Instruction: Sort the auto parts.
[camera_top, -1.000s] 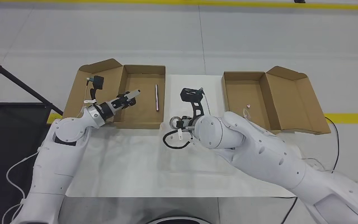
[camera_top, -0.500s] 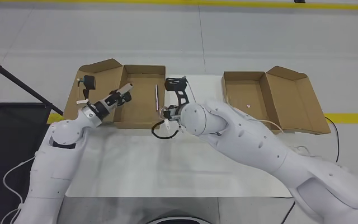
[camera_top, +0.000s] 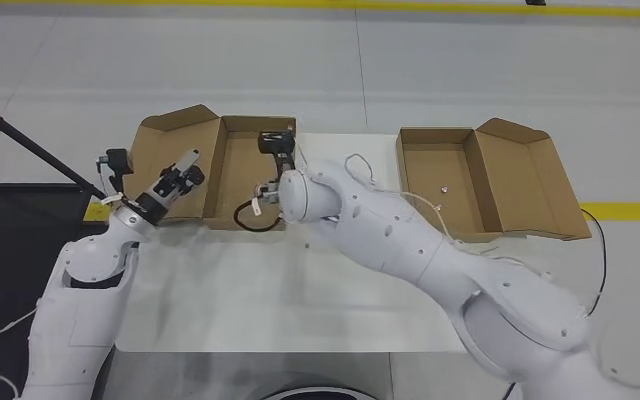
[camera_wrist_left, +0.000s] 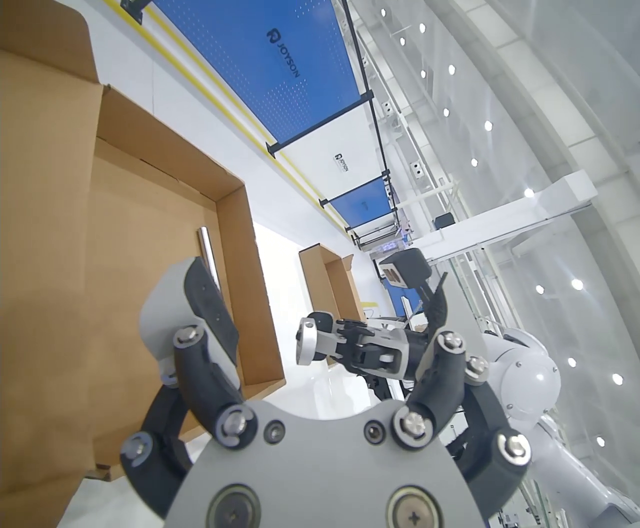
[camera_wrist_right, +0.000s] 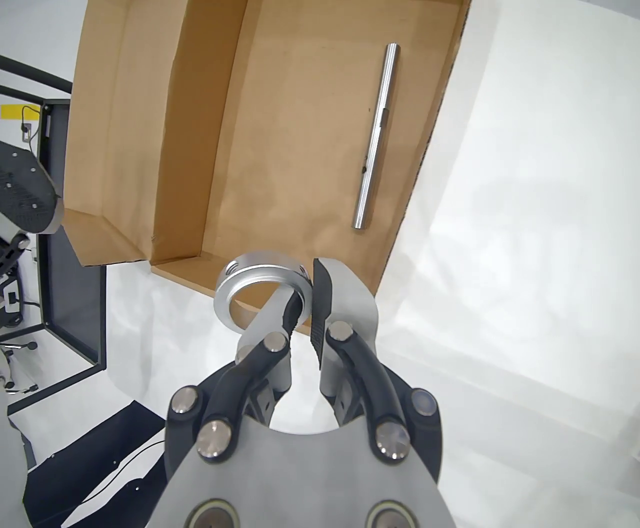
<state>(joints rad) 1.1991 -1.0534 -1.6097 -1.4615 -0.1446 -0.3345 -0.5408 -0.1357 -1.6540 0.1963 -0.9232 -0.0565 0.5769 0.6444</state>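
While the left gripper (camera_wrist_left: 320, 295) gapes empty, the right gripper (camera_wrist_right: 305, 295) pinches the wall of a bright, drilled metal ring (camera_wrist_right: 260, 260).

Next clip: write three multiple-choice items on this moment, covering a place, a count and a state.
1. Where does the metal rod lie? A) in the left cardboard box B) in the right cardboard box C) on the white table
2. How many open cardboard boxes are there? A) one B) two C) three
3. What are the right jaws doing? A) open, empty B) shut on the rod C) shut on a metal ring
Answers: 1 A, it rests on that box's floor; 2 B, one at each side; 3 C, they pinch the ring's rim.
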